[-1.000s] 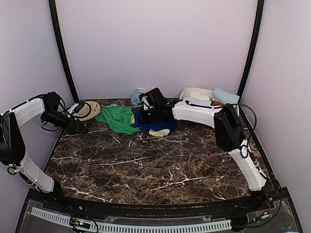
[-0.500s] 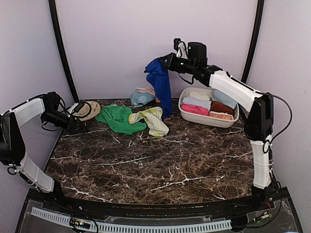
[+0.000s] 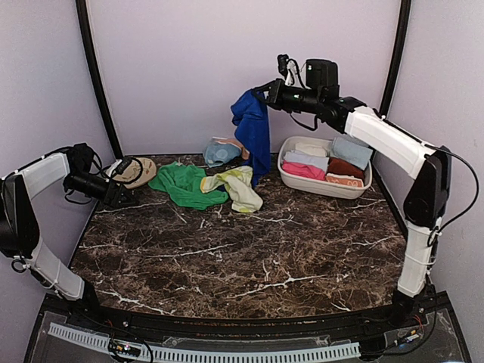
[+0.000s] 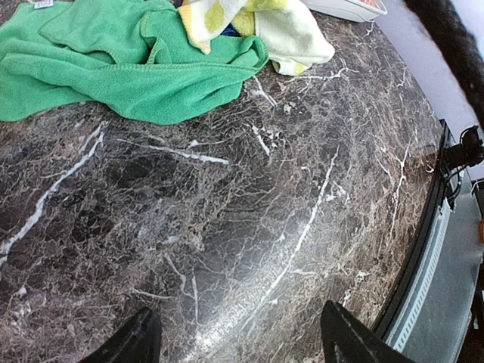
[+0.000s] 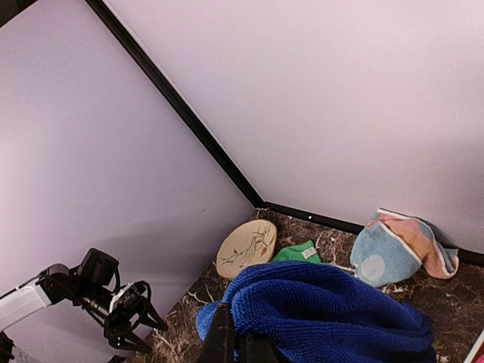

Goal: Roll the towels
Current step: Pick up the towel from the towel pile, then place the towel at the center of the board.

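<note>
My right gripper (image 3: pixel 261 97) is raised high at the back, shut on the royal blue towel (image 3: pixel 252 134), which hangs down from it above the table. The right wrist view shows the blue cloth (image 5: pixel 325 314) bunched over the shut fingers (image 5: pixel 221 340). On the table lie a green towel (image 3: pixel 184 184), a pale yellow-green patterned towel (image 3: pixel 237 185) and a light blue towel (image 3: pixel 220 151) near the back wall. My left gripper (image 3: pixel 127 200) stays low at the left, open and empty, above bare marble (image 4: pixel 234 249), with the green towel (image 4: pixel 121 64) ahead of it.
A white oval basin (image 3: pixel 325 185) at the back right holds several rolled towels. A tan round patterned disc (image 3: pixel 134 172) lies at the back left beside the left arm. Dark posts stand at both back corners.
The right gripper has lifted the royal blue towel off the pile and up high, then drifted slightly right. The yellow-green towel is now uncovered. The left arm has stayed put.
</note>
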`<state>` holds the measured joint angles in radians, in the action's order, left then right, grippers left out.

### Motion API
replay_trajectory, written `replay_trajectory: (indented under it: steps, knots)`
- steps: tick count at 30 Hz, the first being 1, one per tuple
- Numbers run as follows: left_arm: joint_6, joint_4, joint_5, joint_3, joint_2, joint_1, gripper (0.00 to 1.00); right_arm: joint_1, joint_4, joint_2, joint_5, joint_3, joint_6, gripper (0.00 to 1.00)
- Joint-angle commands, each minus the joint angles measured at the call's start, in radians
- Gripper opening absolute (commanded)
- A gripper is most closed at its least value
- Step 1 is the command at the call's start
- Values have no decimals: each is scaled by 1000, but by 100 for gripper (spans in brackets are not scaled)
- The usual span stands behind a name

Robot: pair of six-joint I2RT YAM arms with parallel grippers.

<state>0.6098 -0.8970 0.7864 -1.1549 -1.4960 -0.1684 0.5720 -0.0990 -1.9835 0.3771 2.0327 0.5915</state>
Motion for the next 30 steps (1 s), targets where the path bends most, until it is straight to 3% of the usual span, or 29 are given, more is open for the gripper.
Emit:
replay_trajectory:
  steps: [1, 4, 11, 22, 30]
  knots:
    - [38, -38, 76, 5, 27, -5, 78, 32, 32, 206, -23, -140, -71, 0]
    - [42, -36, 78, 11, 27, -5, 78, 27, 86, 335, -67, -241, -80, 0]
    - [50, -41, 68, 13, 22, -5, 75, -15, 4, 506, -132, -293, -124, 0]
    - [40, -47, 85, -2, 14, -5, 74, -13, -89, 609, -201, -311, -139, 0]
    - [46, -58, 78, -14, 13, -5, 73, 114, -149, 588, -221, -262, -142, 0]
